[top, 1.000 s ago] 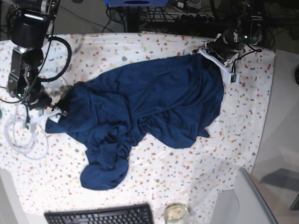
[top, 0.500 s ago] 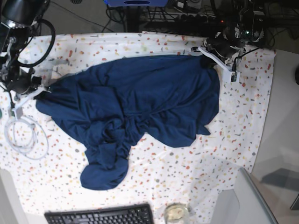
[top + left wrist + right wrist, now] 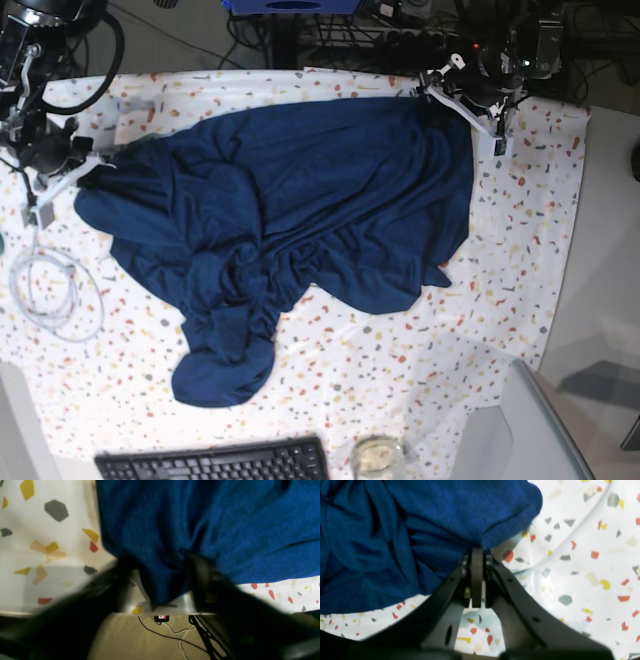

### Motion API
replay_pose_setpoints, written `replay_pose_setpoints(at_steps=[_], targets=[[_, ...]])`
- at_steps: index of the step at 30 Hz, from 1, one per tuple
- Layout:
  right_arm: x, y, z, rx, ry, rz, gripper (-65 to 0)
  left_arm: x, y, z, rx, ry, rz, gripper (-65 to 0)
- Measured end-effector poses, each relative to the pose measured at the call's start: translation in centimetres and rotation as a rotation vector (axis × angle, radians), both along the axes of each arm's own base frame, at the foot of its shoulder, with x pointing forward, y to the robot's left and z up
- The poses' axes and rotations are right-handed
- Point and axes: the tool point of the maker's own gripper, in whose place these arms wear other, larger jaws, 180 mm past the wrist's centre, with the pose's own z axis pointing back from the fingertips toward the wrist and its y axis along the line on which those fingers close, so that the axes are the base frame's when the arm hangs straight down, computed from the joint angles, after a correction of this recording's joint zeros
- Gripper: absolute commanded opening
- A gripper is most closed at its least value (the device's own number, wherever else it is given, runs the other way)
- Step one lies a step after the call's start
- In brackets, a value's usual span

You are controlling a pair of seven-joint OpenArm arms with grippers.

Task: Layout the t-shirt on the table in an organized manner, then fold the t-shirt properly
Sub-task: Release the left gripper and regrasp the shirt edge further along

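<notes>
Garment position: the t-shirt (image 3: 300, 210) lies bunched across the table (image 3: 520, 250), its lower part crumpled toward 6 o'clock. The right gripper (image 3: 477, 552), at 9 o'clock in the base view, has its jaws pressed together on a fold of the shirt's edge. The left gripper (image 3: 162, 580), at 1 o'clock, stands parted with cloth between its fingers (image 3: 202, 580), not clamped. Risk: if the right arm pulls, the unpinned far corner may drag inward and bunch again.
</notes>
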Motion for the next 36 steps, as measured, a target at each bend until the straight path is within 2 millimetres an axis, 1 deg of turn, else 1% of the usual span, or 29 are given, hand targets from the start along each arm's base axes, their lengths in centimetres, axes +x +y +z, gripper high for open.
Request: replay_pose_setpoints(at_steps=[2,3,6,8,9,10,12,14,16,18,22,25,28,29,30,32,35,36], targets=[[-0.4,0.0,-0.2,0.002,0.009,0.0,-65.0,0.1,0.9,0.5,0.008,-0.015,0.027,-8.1],[-0.6,0.1,-0.3,0.002,0.014,0.001,-65.0,0.0,1.8,1.0,0.021,-0.025,0.05,-6.1],[-0.7,0.0,-0.4,-0.002,0.018,0.001,-65.0,0.3,4.6,3.3,0.068,-0.079,0.126,-5.6],[-0.6,0.0,-0.3,-0.001,0.016,0.001,-65.0,0.6,5.6,5.6,0.096,-0.136,0.154,-5.6],[-0.7,0.0,-0.3,-0.001,0.017,0.001,-65.0,0.8,5.6,6.8,0.101,-0.167,0.156,-5.6],[-0.8,0.0,-0.4,-0.001,0.019,0.001,-65.0,1.1,5.0,7.8,0.095,-0.197,0.148,-5.6],[-1.0,0.0,-0.5,-0.001,0.023,0.001,-65.0,1.0,3.4,9.2,0.07,-0.239,0.115,-5.6],[-1.0,0.0,-0.5,-0.002,0.024,0.001,-65.0,0.5,1.1,8.9,-0.016,-0.24,0.076,-5.6],[-1.0,0.0,-0.4,-0.002,0.023,0.001,-65.0,-0.1,-0.4,8.1,-0.068,-0.226,0.027,-5.6],[-1.0,0.0,-0.5,-0.002,0.023,0.001,-65.0,-0.2,-1.1,7.8,-0.077,-0.227,-0.003,-5.6],[-1.0,0.0,-0.4,-0.002,0.022,0.001,-65.0,-1.2,-2.2,5.9,-0.022,-0.168,-0.072,-5.8],[-1.0,0.0,-0.5,-0.002,0.024,0.002,-65.0,-1.3,-1.8,4.7,-0.005,-0.14,-0.061,-5.8],[-1.0,0.0,-0.4,-0.002,0.023,0.002,-65.0,-0.7,-0.1,3.4,0.02,-0.122,-0.011,-5.9],[-1.0,0.0,-0.4,-0.002,0.023,0.002,-65.0,-0.3,0.2,3.3,0.019,-0.127,0.0,-7.1],[-1.0,0.0,-0.5,-0.003,0.023,0.002,-65.0,0.3,0.4,3.4,0.024,-0.138,0.007,-10.4],[-1.0,0.0,-0.5,-0.001,0.023,0.002,-65.0,2.0,0.2,4.1,0.017,-0.179,0.001,-22.1],[-1.0,0.0,-0.4,-0.002,0.023,0.002,-65.0,5.0,-0.3,5.5,0.009,-0.248,-0.01,-42.1],[-1.0,0.0,-0.5,-0.002,0.024,0.002,-65.0,5.8,-0.4,5.8,0.009,-0.265,-0.011,-46.9]])
